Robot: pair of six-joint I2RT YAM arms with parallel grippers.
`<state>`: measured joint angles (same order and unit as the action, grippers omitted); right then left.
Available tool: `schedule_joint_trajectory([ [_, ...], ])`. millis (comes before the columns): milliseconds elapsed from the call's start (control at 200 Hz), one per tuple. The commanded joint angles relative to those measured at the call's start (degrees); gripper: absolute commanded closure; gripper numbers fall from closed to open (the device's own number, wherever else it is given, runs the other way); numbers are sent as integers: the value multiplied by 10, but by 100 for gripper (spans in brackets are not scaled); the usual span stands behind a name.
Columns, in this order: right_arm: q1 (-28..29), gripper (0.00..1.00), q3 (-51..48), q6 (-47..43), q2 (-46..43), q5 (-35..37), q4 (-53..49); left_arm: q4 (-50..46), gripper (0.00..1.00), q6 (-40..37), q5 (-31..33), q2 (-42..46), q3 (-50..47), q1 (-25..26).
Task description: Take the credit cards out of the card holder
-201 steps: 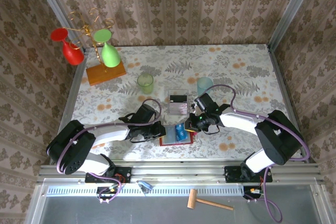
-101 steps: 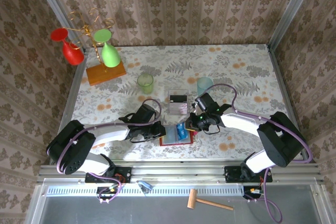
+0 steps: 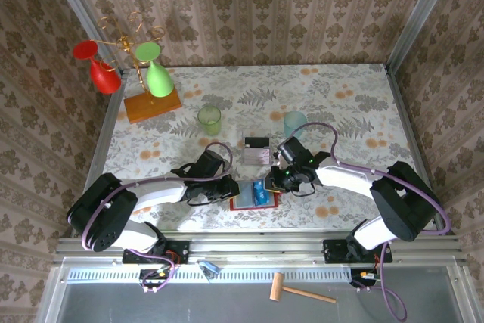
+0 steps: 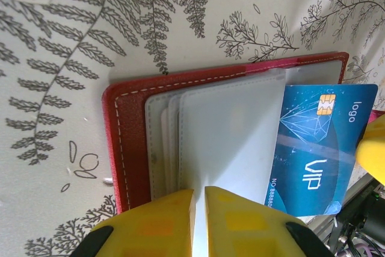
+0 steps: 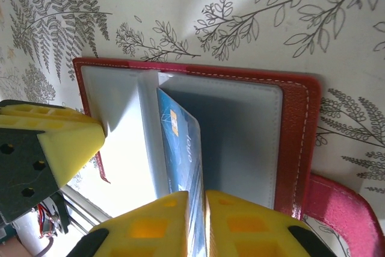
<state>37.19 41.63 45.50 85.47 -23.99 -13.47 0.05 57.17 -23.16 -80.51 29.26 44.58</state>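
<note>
1. Task object, card holder [image 3: 246, 199]: red stitched folding wallet with greyish clear inner pockets; lay open and flat on the table [image 3: 340, 96] near its front edge, between the two grippers.
2. Content, blue card [image 4: 319, 148]: marked "VIP" and "logo", with a gold chip; stood partly drawn out of a clear pocket, toward the right gripper.
3. left gripper [image 4: 198, 194]: jaws nearly together, closed on the edge of a clear pocket leaf at the holder's left end.
4. right gripper [image 5: 197, 200]: jaws narrow, pinched on the blue card, seen edge-on between the fingers.
5. Surroundings: just behind the holder, two small flat rectangles [image 3: 257, 149], one dark and one pale, too small to identify; farther back, a green cup [image 3: 209, 119] and a pale blue cup [image 3: 295, 121]; at rear left, an orange wooden base [image 3: 153, 106] with a wire stand carrying a red glass [image 3: 98, 69] and a green glass [image 3: 155, 73]; on the front ledge, a wooden mallet [image 3: 302, 290].
6. Obstruction: in the top view, holder's two ends overlapped by the grippers.
7. Change against one second before: right gripper shifted slightly leftward; holder and left gripper in the same places.
</note>
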Motion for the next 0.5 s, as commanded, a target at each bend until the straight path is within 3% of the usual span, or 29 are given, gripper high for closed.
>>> schedule_joint_trajectory([
  [0,5,83,7,18,4,-6,10,-24,85,-9,7,-9,-2,-2],
  [495,12,81,-13,47,-8,-20,13,-25,84,-9,7,-3,-3,-2],
])
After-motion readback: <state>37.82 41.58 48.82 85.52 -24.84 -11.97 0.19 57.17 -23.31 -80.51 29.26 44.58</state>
